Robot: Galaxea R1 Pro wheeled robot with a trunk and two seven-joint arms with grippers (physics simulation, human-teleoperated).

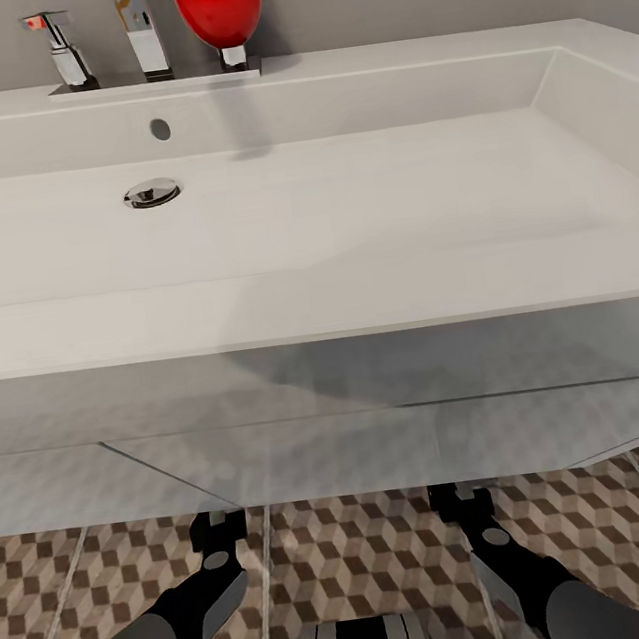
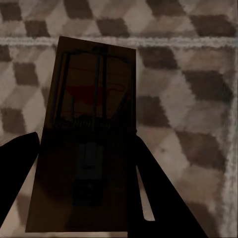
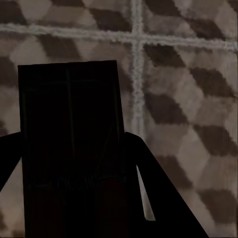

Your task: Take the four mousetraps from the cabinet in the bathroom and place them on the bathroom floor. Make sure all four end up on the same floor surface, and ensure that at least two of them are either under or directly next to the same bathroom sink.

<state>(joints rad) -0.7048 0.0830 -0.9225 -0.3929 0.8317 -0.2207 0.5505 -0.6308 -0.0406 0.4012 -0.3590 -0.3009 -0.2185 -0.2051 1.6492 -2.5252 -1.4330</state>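
Both arms reach low under the front edge of the bathroom sink (image 1: pixel 357 294). The left gripper (image 2: pixel 84 198) pinches one mousetrap (image 2: pixel 89 134), the right gripper (image 3: pixel 74 198) another mousetrap (image 3: pixel 69 139), above open bathroom floor (image 1: pixel 369 545).

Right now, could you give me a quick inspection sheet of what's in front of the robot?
Surface: bathroom floor, cube-pattern tiles with pale grout.
Job's things: one mousetrap between the left tool's fingers, another mousetrap between the right tool's fingers, both over the tiles. White bathroom sink directly ahead, basin holds no items.
Clutter: nothing seen.
Grippers: left tool and right tool both reach under the vanity's front edge.
Cables: nothing seen.
Surroundings: chrome faucet, red object on the sink's back ledge, grey wall.
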